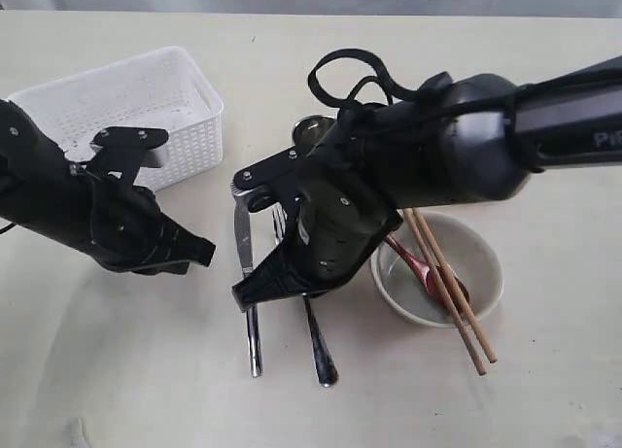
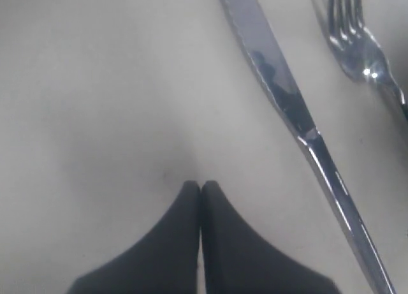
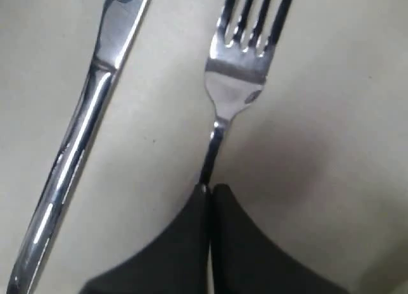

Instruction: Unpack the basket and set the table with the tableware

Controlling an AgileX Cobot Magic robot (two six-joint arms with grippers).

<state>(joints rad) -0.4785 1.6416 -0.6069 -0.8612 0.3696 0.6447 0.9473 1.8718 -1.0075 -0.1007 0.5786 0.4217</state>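
Cream bowl holds reddish spoon, 2 chopsticks; left fingers clenched, right fingers clenched; white basket apart.

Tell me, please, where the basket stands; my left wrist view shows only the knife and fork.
Observer: The basket stands upright beyond the left gripper, apart from the knife.
Operator: Thank you; is the right gripper holding anything?
Observer: It is shut just above the fork handle; the fork seems to lie flat.
Operator: What else is laid out?
Observer: A bowl beside the fork holds the spoon, chopsticks resting across it.
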